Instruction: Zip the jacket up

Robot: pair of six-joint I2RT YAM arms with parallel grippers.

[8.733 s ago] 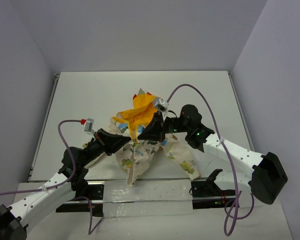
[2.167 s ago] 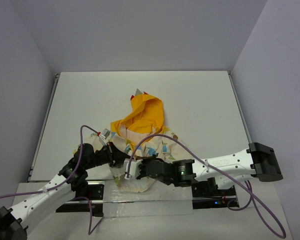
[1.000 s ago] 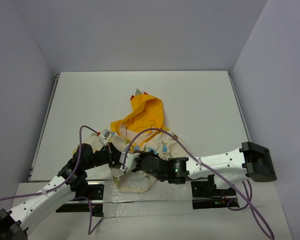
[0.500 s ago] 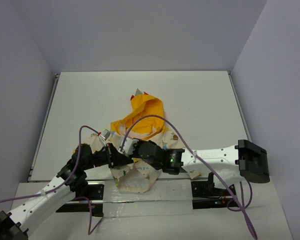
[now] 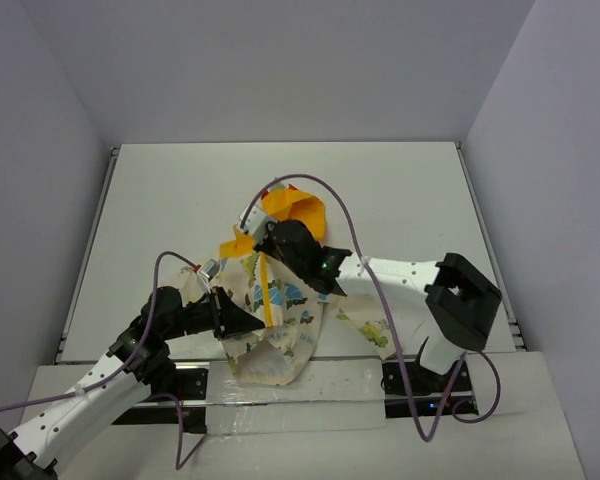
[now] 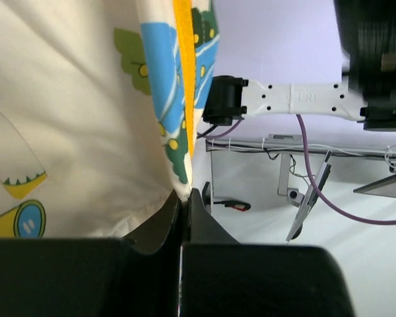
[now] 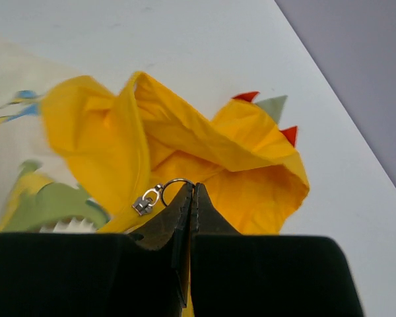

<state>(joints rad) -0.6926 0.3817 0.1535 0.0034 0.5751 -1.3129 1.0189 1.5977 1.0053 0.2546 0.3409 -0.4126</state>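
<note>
We are looking at the left jaws first. They are pressed shut and are pinching the bottom corner of the jacket (image 6: 72, 119), right where the cream cloth is meeting the yellow strip (image 6: 183, 66). The right jaws are pressed shut too. They are nipping the little metal ring (image 7: 176, 181), and the zip pull (image 7: 145, 202) is hanging from that ring, just to its left.

Past the right jaws, the yellow hood (image 7: 251, 158) is lying bunched up on the white table (image 5: 400, 190). Its red bits (image 7: 289, 135) are sticking out at the far side.

From above, we are seeing the jacket stretching between the two sets of jaws. The left jaws are sitting low, close to the near edge of the table. The right jaws are sitting farther in, near the middle. The yellow strip is running up between them. The cream part with the little pictures is spreading out to the right, and the bottom of it is reaching the near edge of the table.
</note>
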